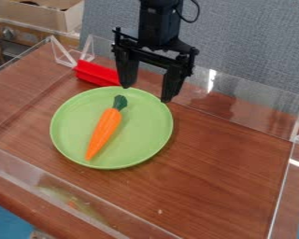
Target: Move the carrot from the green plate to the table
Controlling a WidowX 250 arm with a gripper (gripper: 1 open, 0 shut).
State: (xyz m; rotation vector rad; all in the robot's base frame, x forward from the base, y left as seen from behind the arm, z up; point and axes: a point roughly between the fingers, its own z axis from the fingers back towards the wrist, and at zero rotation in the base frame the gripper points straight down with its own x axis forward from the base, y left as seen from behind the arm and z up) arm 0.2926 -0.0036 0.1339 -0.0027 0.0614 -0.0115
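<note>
The orange carrot (106, 130) with its dark green stub top lies on the light-green plate (146, 149), stub end pointing toward the back. The plate rests on the reddish-brown table (227, 177). My black gripper (149, 82) hangs pointing down over the plate's far rim, a little above and behind the carrot's green top. Its two fingers stand wide apart with nothing between them, so it is open.
A red rectangular block (92, 71) lies behind the plate at the back left, partly behind my left finger. Low clear acrylic walls (258, 121) border the table on all sides. Bare wood shows to the right of and in front of the plate.
</note>
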